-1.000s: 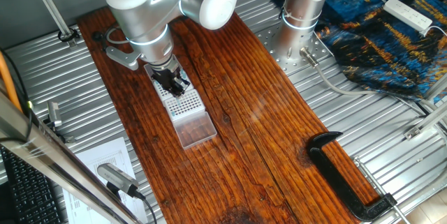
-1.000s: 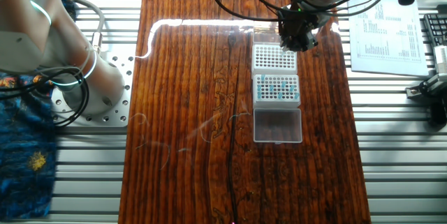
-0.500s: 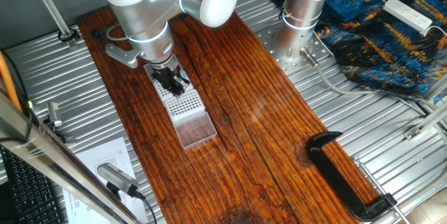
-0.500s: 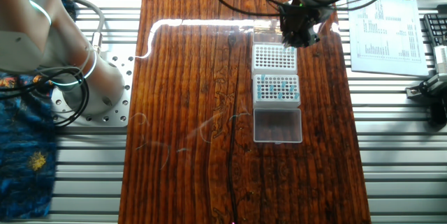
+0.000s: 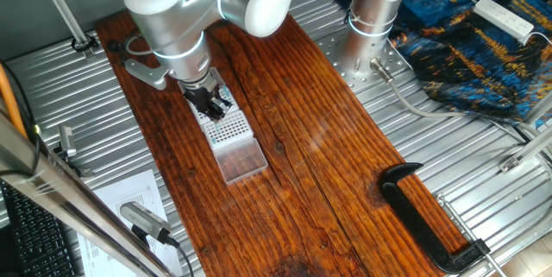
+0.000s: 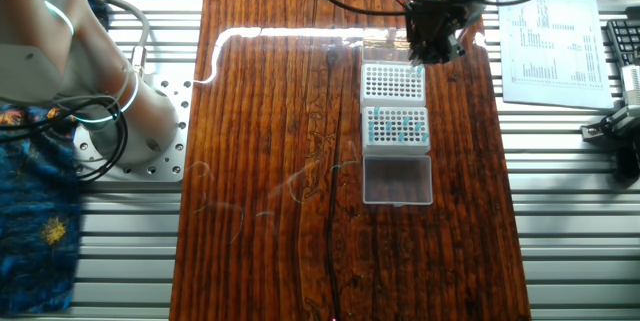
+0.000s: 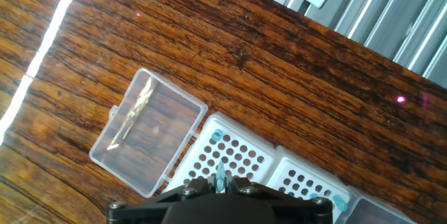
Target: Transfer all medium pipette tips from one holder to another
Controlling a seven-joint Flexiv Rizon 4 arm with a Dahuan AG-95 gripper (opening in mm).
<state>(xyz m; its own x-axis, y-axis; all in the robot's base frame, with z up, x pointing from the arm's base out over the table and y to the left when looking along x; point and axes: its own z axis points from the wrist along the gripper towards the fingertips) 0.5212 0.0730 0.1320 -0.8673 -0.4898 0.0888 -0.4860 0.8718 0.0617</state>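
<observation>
The gripper (image 7: 220, 179) is pinched on 1 medium pipette tip (image 7: 219, 172) above the white holder (image 7: 230, 155), and a slight misalignment could miss the hole, bending or dropping it.

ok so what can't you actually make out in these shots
- gripper: open or shut, holding a tip or not; small and dark in both fixed views, cut off at the bottom edge of the hand view.
- blue tips: too small to count in the other fixed view.
- right-hand holder: cut off by the hand view's bottom edge.
</observation>
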